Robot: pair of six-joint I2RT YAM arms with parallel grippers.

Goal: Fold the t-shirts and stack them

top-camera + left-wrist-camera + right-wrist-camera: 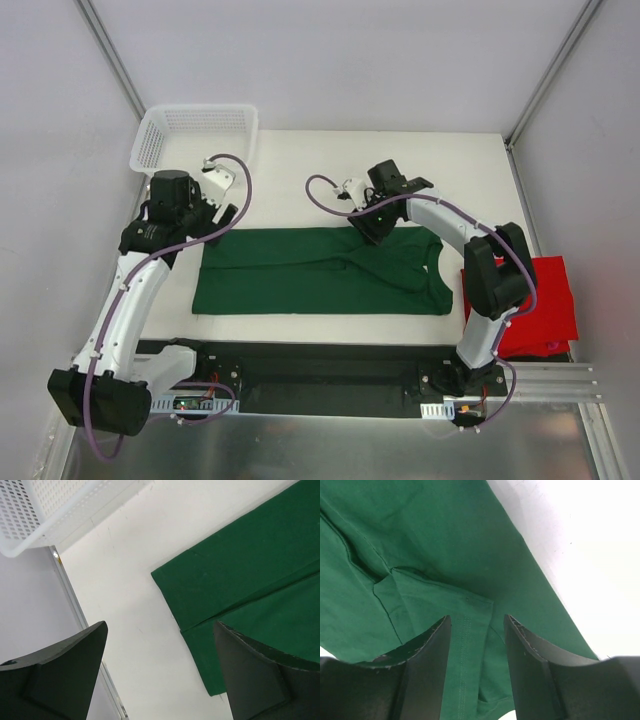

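A dark green t-shirt (320,272) lies flat across the middle of the table, folded into a long band. A red t-shirt (545,300) lies at the table's right edge. My left gripper (228,216) hangs open just off the green shirt's far left corner; in its wrist view the left gripper (160,625) has bare table and the green t-shirt's edge between its fingers, with the rest of the t-shirt (250,565) to the right. My right gripper (362,228) is low over the shirt's far edge. There the right gripper (477,617) stands half open, its jaws either side of a stitched sleeve hem (465,645).
A white mesh basket (195,135) stands at the back left corner, and the basket (40,510) also shows in the left wrist view. The enclosure walls and metal frame posts (110,50) close off the sides. White tabletop (450,170) lies beyond the shirt.
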